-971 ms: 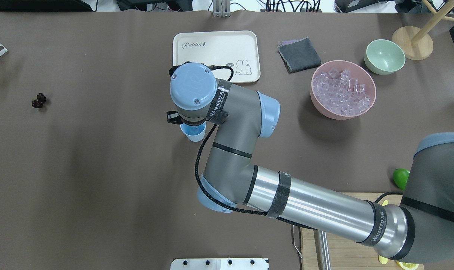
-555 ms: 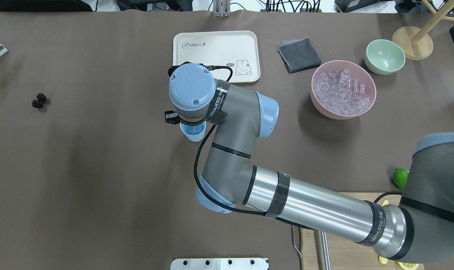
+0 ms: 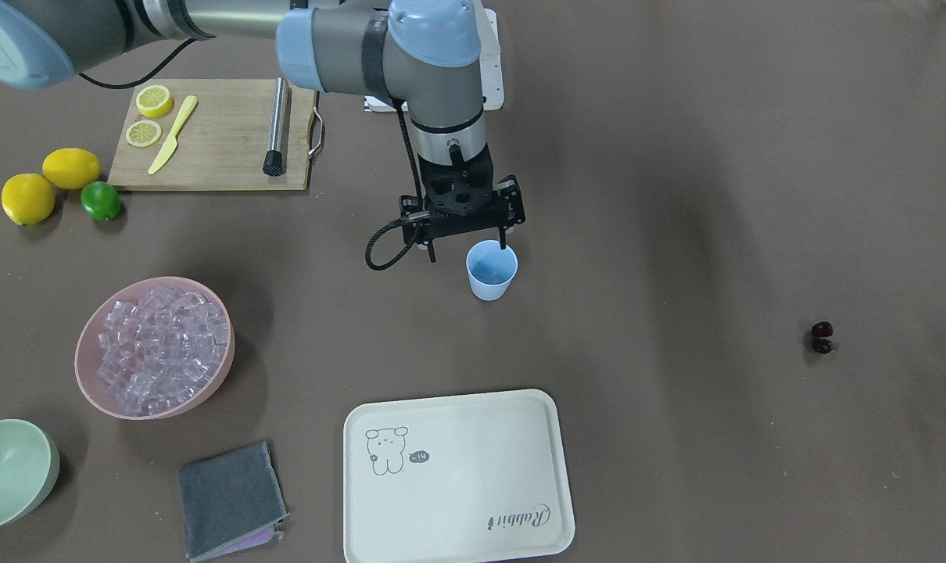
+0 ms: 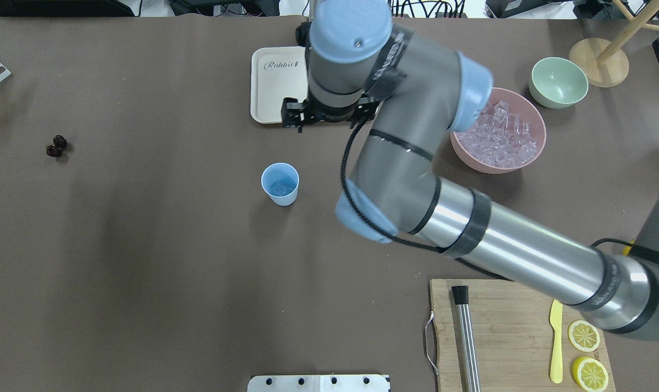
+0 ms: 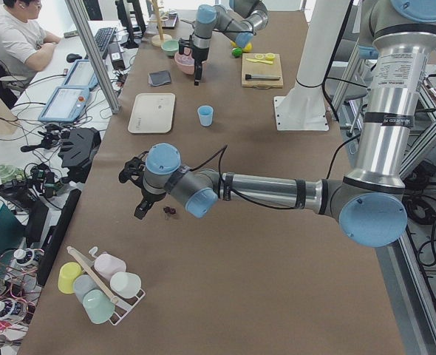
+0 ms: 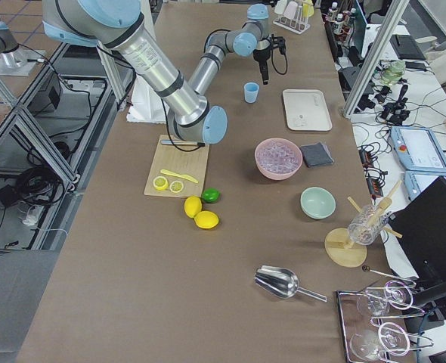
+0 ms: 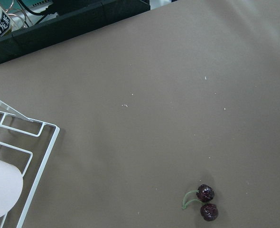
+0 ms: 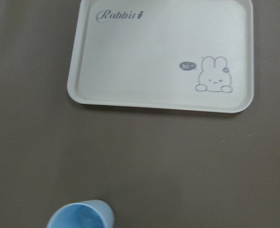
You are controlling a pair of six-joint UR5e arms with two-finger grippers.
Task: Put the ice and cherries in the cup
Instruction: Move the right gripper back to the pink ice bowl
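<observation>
The light blue cup [image 3: 491, 270] stands upright mid-table, also in the overhead view [image 4: 280, 184] and at the bottom of the right wrist view [image 8: 80, 216]. One clear cube seems to lie in it. My right gripper [image 3: 468, 250] hangs open and empty above the table, just beyond the cup on the tray's side. The ice [image 3: 160, 344] fills the pink bowl [image 4: 537, 155]. The cherries [image 3: 822, 338] lie on the bare table at my far left, also in the left wrist view [image 7: 206, 202]. My left gripper [image 5: 137, 192] hovers near them; it is open.
A cream rabbit tray [image 3: 457, 477] lies beyond the cup. A grey cloth [image 3: 231, 500] and a pale green bowl [image 3: 12, 469] are near the pink bowl. A cutting board [image 3: 215, 133] with lemon slices, two lemons and a lime [image 3: 100, 201] sit by the robot. A white cup rack [image 7: 16, 142] stands left.
My right gripper has lifted off the cup and swung away toward the tray. The cup, half covered before, now stands fully exposed. The cherries have not moved.
</observation>
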